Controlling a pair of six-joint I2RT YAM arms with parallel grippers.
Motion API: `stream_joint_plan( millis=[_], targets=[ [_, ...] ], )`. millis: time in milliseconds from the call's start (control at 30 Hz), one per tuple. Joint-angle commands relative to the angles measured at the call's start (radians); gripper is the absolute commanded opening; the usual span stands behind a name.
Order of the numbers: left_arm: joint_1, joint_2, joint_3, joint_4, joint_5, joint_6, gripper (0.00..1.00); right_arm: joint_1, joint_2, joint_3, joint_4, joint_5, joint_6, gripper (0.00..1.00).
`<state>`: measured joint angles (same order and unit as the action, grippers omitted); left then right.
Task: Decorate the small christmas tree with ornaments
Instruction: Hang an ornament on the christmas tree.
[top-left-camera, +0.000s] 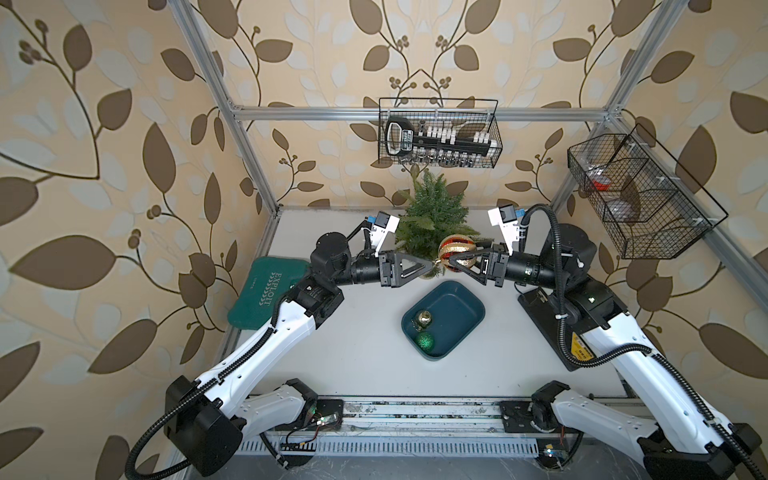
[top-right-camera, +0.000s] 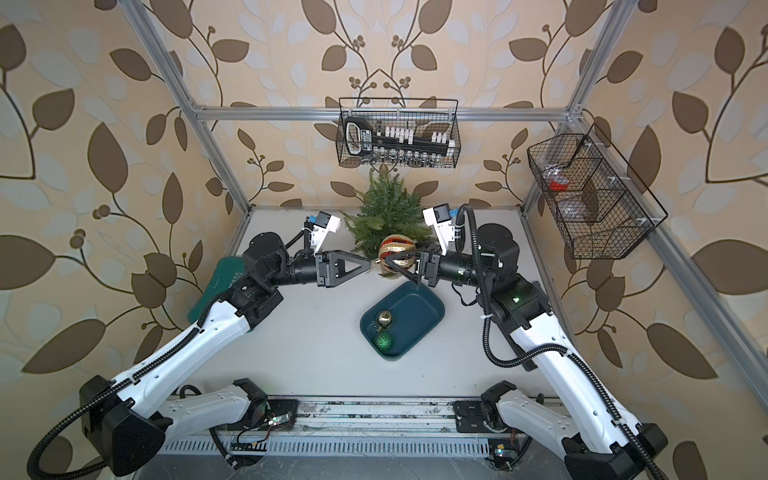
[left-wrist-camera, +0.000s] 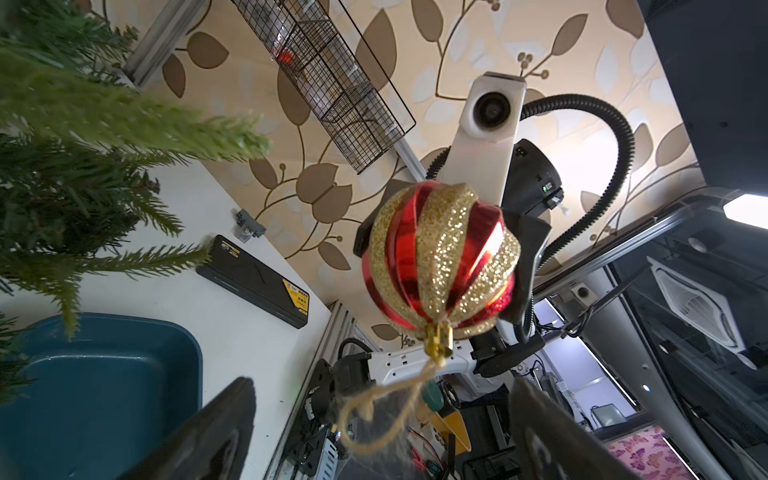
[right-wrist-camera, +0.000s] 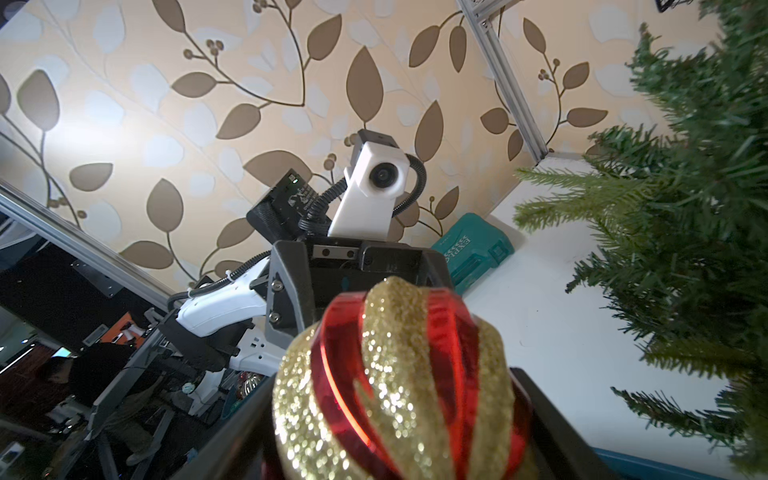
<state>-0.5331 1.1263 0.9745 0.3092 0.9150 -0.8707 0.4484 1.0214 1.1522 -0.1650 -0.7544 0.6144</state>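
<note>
Here, on the white table (top-left-camera: 353, 353), the small christmas tree (top-left-camera: 430, 212) is standing at upper centre of both top views, its base largely hiding behind the two grippers and its tip overlapping a wire basket (top-left-camera: 440, 133) hanging on the back rail. A green case (top-left-camera: 257, 299) at left is lying half covered by the left arm; a black flat case (top-left-camera: 536, 311) at right is showing only partly beneath the right arm. The blue tray (top-left-camera: 465, 303) is sitting just below centre, holding a small gold bauble (top-left-camera: 424, 318) and a green glitter bauble (top-left-camera: 424, 341) at its lower-left end. Just in front of the tree's lower branches, the right gripper (top-left-camera: 459, 255) is clamping the large red-and-gold bauble (top-left-camera: 455, 245), its fingers crossing part of the ball. The left gripper (top-left-camera: 429, 266) is facing it from the left, and the left wrist view is showing its fingers (left-wrist-camera: 216, 432) spread wide, the bauble's gold loop (left-wrist-camera: 365, 405) hanging blurred between them; whether it is touching either finger is hard to tell.
</note>
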Motion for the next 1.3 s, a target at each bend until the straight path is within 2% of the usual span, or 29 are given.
stream_joint_plan(
  millis=[0,133,200,267,333,533,767,1000,1133,1267],
  targets=[
    [-0.004,0.002,-0.008,0.163,0.059,-0.059,0.97,-0.003,0.011,-0.026,0.084,-0.078,0.044,0.61],
    [-0.016,0.016,-0.005,0.213,0.094,-0.088,0.94,-0.003,0.015,-0.048,0.119,-0.084,0.065,0.61],
    [-0.020,0.017,-0.015,0.258,0.110,-0.114,0.89,-0.010,0.013,-0.056,0.126,-0.076,0.070,0.61],
    [-0.026,0.014,-0.028,0.286,0.121,-0.126,0.79,-0.024,0.009,-0.073,0.152,-0.077,0.089,0.61],
    [-0.026,0.007,-0.038,0.276,0.127,-0.122,0.65,-0.041,0.003,-0.087,0.175,-0.085,0.108,0.61],
    [-0.026,-0.027,-0.044,0.197,0.119,-0.065,0.40,-0.074,-0.005,-0.099,0.179,-0.092,0.117,0.61],
    [-0.025,-0.036,-0.034,0.122,0.092,-0.016,0.36,-0.097,-0.012,-0.109,0.188,-0.109,0.129,0.61],
    [-0.026,-0.006,-0.011,0.119,0.080,-0.013,0.50,-0.098,-0.012,-0.115,0.200,-0.122,0.141,0.61],
    [-0.034,0.009,-0.005,0.120,0.079,-0.009,0.50,-0.098,-0.006,-0.113,0.205,-0.122,0.146,0.61],
    [-0.043,0.018,-0.004,0.107,0.073,-0.001,0.43,-0.098,0.002,-0.114,0.219,-0.123,0.154,0.61]
  ],
)
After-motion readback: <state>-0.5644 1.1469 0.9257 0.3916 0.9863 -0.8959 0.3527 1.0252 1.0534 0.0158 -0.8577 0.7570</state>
